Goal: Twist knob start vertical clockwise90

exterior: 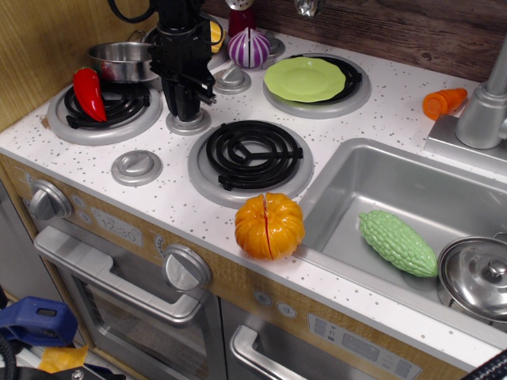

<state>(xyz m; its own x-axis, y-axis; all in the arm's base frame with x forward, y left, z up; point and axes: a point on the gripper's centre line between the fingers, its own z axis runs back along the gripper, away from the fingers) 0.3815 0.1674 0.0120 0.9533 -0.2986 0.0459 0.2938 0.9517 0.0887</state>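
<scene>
Directly beneath the black pincer sits the small matte grey plastic knob, on the speckled white table between the burners. Only its round base is seen; the fin is hidden between the narrowly set jaws, so a firm grip cannot be confirmed.

White, dark-speckled counter; grey knob under the black gripper. A red pepper lies far left, an orange pumpkin near, a bumpy green gourd right, a lime plate far.
</scene>
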